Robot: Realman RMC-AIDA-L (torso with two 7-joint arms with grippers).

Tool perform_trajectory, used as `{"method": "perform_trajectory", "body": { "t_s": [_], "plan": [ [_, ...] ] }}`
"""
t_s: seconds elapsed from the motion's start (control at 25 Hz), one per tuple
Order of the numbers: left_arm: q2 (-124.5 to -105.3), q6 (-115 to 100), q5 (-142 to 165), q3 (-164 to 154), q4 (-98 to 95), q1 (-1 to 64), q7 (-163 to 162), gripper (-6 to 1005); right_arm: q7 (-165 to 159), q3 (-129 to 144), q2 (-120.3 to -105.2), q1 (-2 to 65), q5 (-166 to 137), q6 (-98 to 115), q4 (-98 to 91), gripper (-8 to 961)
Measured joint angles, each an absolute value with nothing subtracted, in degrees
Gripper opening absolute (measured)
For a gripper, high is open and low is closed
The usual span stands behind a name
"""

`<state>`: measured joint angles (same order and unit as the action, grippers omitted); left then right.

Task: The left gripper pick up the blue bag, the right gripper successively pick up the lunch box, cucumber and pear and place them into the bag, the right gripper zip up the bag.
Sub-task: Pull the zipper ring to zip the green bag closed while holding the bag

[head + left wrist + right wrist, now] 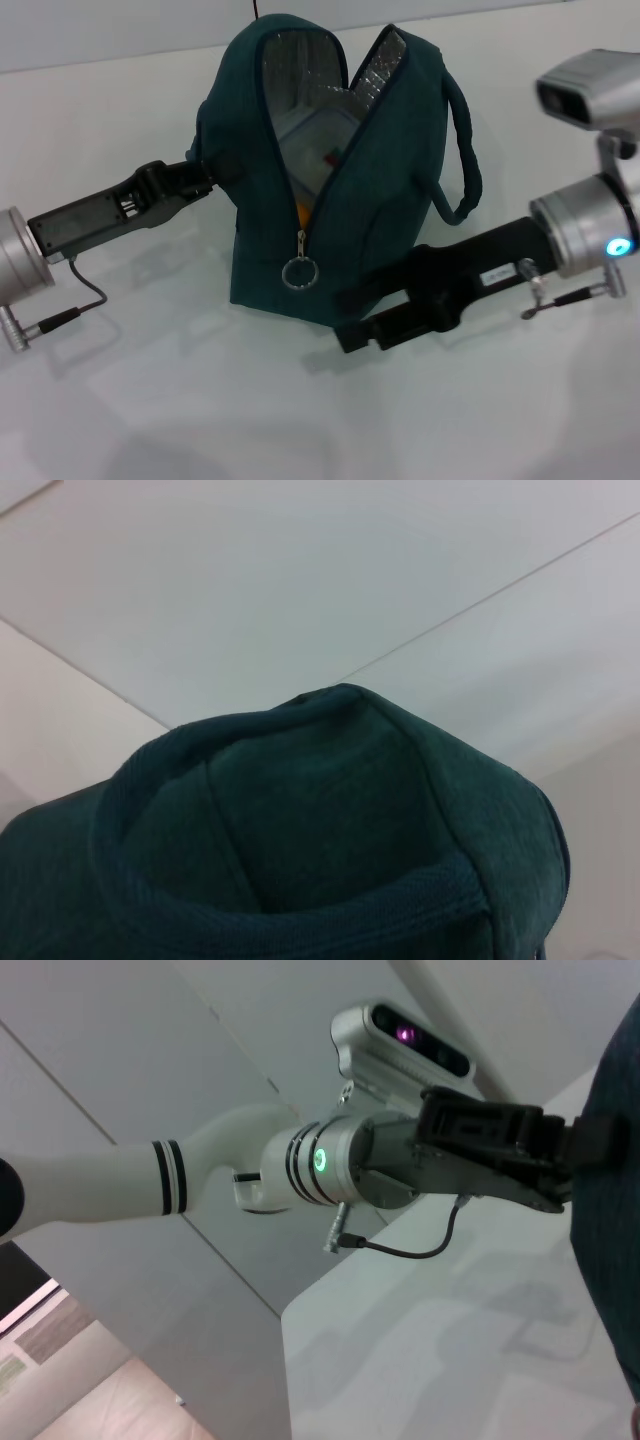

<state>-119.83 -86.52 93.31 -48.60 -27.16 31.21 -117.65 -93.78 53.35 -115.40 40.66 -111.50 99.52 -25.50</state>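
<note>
The bag (330, 180) stands upright mid-table, its left side pinched in the left gripper (200, 172) to keep the mouth steady; box (315, 150) inside. Right gripper (350, 315) hovers near the zip ring (299, 273), its fingers part open

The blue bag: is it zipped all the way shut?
No, the blue bag gapes open at the top, showing its silver lining and the lunch box inside.

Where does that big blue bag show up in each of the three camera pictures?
Head view: the blue bag stands upright at centre, part unzipped, on the white table.
Left wrist view: its fabric fills the lower half, seen very close.
Right wrist view: only a dark sliver at the right edge.
Shared landmark: the left gripper at the bag's side, also seen in the right wrist view.
</note>
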Motion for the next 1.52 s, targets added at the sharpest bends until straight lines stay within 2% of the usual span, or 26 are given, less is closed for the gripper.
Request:
{"method": "perform_trajectory", "body": {
  "t_s": [0.76,1.52],
  "plan": [
    [-120.01,-86.6,91.1,-48.7,-25.6,31.0,-117.1,76,-93.8,58.9,-116.09,43.4,-111.2,88.7,-22.4,597],
    [-120.17,-86.7,90.3,-48.8,-24.2,29.9,-116.1,76,-92.6,66.9,-116.19,43.0,-100.7,81.6,-22.7,576]
  ]
}}
